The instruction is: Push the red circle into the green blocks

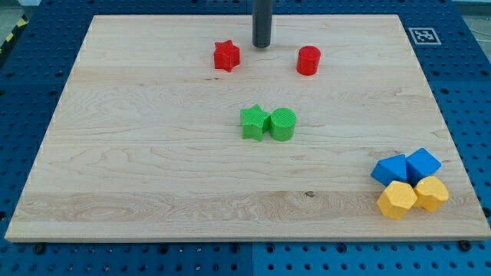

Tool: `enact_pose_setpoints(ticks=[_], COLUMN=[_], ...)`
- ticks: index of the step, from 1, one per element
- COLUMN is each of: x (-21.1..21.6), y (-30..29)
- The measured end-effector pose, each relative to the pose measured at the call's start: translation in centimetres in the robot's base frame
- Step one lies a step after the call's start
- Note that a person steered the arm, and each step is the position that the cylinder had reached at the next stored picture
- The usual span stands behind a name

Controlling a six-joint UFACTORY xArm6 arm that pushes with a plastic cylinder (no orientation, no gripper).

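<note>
The red circle (308, 60) stands near the view's top, right of centre. The green star (254, 122) and the green circle (282, 124) sit side by side, touching, near the board's middle, below and left of the red circle. My tip (261, 45) rests on the board at the view's top, between the red star (226, 56) on its left and the red circle on its right, touching neither.
Two blue blocks (390, 169) (423, 164) and two yellow blocks (397, 199) (430, 193) cluster at the view's bottom right corner of the wooden board (138, 169). A marker tag (423, 35) sits past the board's top right corner.
</note>
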State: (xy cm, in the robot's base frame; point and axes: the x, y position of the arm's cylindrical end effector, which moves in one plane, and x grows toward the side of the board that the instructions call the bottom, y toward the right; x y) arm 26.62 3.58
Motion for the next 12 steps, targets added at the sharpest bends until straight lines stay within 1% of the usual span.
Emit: enact_pose_setpoints(ticks=[1,2,3,5,6,7,8,10,11,12], x=[-0.4,-0.4,-0.2,0.0,0.9,1.0,3.0,3.9,5.0,5.0], y=[1.9,2.3,5.3,6.8,9.7,9.7,9.7,9.5,7.7,7.6])
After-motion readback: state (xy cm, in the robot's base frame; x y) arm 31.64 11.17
